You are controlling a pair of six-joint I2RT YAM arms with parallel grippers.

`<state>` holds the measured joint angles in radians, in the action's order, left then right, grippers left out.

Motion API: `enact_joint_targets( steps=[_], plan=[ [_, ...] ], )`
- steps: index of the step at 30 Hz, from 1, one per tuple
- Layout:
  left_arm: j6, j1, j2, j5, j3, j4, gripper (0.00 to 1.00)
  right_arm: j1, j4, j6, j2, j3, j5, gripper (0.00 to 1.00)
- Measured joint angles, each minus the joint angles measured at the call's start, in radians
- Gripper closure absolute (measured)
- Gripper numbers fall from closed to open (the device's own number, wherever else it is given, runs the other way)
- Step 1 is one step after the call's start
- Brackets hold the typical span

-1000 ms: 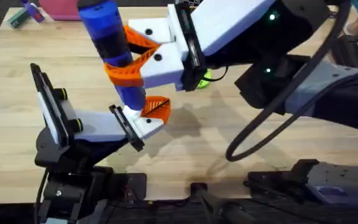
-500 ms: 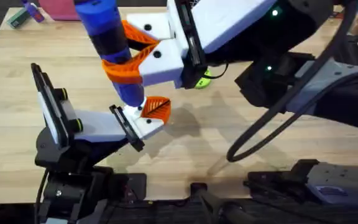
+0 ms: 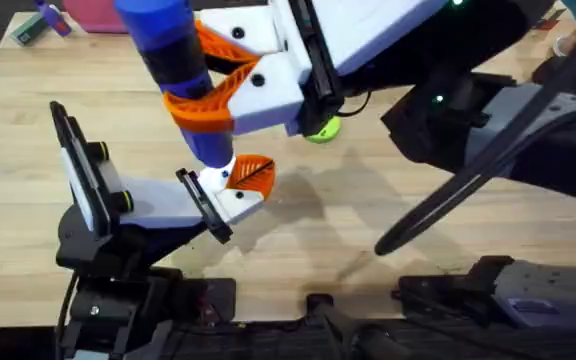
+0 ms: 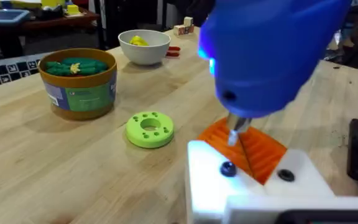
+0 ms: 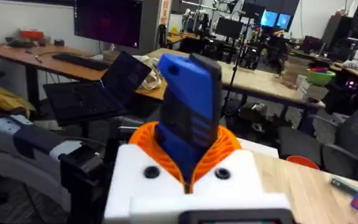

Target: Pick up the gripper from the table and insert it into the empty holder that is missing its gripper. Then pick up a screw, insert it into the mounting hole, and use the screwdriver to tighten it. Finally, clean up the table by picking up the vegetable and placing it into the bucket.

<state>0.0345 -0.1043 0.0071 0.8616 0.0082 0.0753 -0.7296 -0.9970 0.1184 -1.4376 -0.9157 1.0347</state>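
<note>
Screwdriver (image 3: 173, 75), a blue body with black grip sections: my right gripper (image 3: 218, 85) is clamping it, thin bit touching one ribbed orange wedge (image 4: 244, 148); left gripper's (image 3: 230, 190) spread unclear.

Bright even light; soft shadows on table (image 3: 298, 225); screwdriver (image 4: 272, 56) blurred, perhaps defocused.

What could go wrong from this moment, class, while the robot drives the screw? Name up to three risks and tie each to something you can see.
1. The screwdriver stands tilted in the right gripper; its bit might slip off the screw.
2. The bit meets the orange gripper at a narrow point on the holder; sideways pressure could shift the wedge.
3. The right arm crosses over the left gripper, so the arms might collide.
</note>
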Motion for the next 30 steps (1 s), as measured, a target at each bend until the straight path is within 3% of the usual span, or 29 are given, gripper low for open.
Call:
enact_joint_targets(
  steps=[30],
  plan=[
    [0.0, 0.0, 0.0, 0.003, 0.0, 0.0, 0.983, 0.003, 0.049, 0.0, -0.008, 0.0, 0.006, 0.976]
  ],
)
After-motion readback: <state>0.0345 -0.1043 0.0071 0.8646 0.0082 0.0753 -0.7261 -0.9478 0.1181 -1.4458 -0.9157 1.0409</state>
